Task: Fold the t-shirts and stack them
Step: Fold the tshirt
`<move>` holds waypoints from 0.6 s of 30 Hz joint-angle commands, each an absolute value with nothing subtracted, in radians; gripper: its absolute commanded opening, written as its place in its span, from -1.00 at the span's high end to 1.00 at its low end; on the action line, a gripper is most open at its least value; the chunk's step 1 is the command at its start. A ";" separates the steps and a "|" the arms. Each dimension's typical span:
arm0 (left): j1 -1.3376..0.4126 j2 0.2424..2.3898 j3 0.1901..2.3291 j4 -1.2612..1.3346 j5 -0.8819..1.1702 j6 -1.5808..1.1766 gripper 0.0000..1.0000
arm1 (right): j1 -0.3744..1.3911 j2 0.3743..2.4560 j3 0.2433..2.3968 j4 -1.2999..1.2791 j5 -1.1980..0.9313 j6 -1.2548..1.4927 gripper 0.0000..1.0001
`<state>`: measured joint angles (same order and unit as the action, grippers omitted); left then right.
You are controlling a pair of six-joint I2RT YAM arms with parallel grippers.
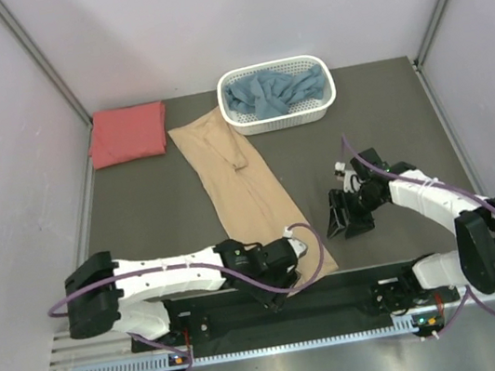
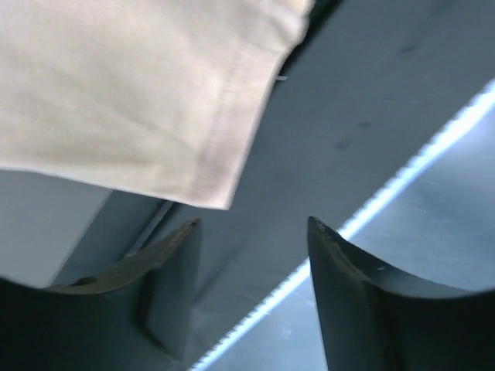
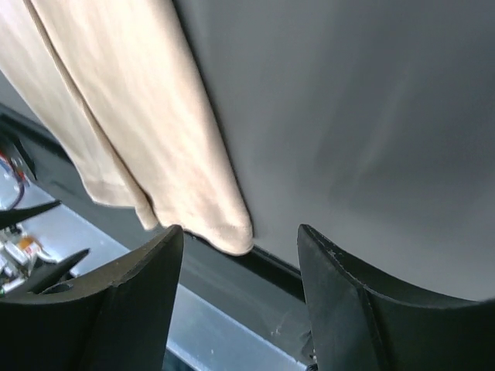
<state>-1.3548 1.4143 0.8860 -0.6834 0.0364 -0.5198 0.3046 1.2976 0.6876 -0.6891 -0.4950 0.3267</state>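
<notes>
The tan t-shirt [image 1: 240, 187] lies folded into a long strip down the middle of the table, its near end at the front edge. It shows in the left wrist view [image 2: 131, 85] and the right wrist view [image 3: 139, 131]. My left gripper [image 1: 307, 249] is open and empty beside the shirt's near end. My right gripper [image 1: 342, 216] is open and empty to the right of the shirt. The coral-red t-shirt [image 1: 128, 133] lies folded at the back left. The dusty blue t-shirt [image 1: 272, 91] is crumpled in the white basket [image 1: 328, 97].
The basket stands at the back centre, touching the tan shirt's far end. Grey walls enclose the table on three sides. A black rail and metal strip [image 1: 254, 346] run along the front edge.
</notes>
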 commanded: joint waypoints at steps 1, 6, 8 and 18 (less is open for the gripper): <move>-1.359 1.280 0.890 -0.692 0.103 -0.607 -0.25 | 0.353 1.252 0.654 -0.672 -0.543 0.351 -0.23; -1.335 1.114 0.852 -0.741 0.046 -0.823 -0.33 | 0.373 1.226 0.609 -0.660 -0.554 0.348 -0.24; -1.286 1.086 0.822 -0.741 0.113 -0.889 -0.31 | 0.377 1.233 0.614 -0.654 -0.563 0.350 -0.24; -0.792 1.028 0.782 -0.905 0.396 -0.973 -0.19 | 0.391 1.255 0.641 -0.640 -0.549 0.393 -0.22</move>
